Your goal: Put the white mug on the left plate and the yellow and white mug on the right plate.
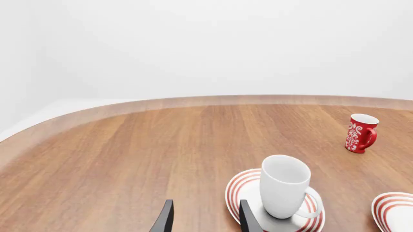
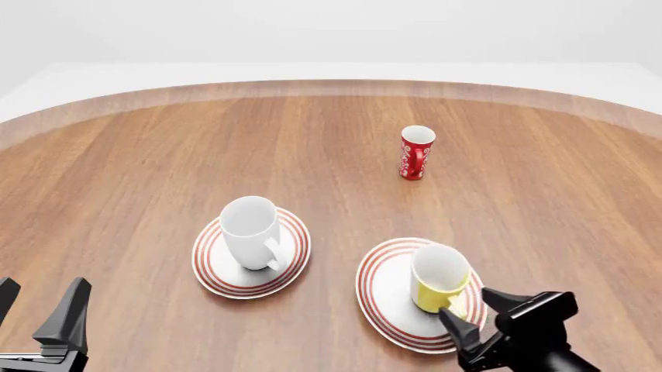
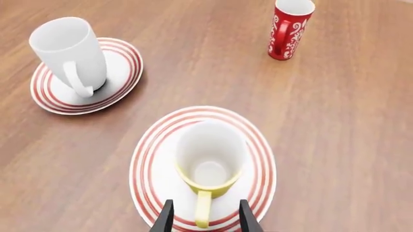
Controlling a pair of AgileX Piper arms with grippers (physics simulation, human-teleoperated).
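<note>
In the front view we see the white mug (image 2: 251, 231) standing upright on the left plate (image 2: 220, 277), handle toward the camera side. The yellow and white mug (image 2: 439, 277) stands upright on the right plate (image 2: 384, 288). A red mug (image 2: 416, 152) stands farther back on the wooden surface (image 2: 135, 178), well apart from both plates. The left tool (image 2: 37, 314) sits low at the near left, fingers spread wide and holding nothing. The right tool (image 2: 484, 318) hovers just beside the yellow and white mug, fingers apart.

From the left wrist view we see the white mug on its plate past the left tool's open fingers (image 1: 163, 217).

In the right wrist view the yellow handle lies between the right tool's fingers (image 3: 166, 217); they look clear of it, though we cannot be sure.
</note>
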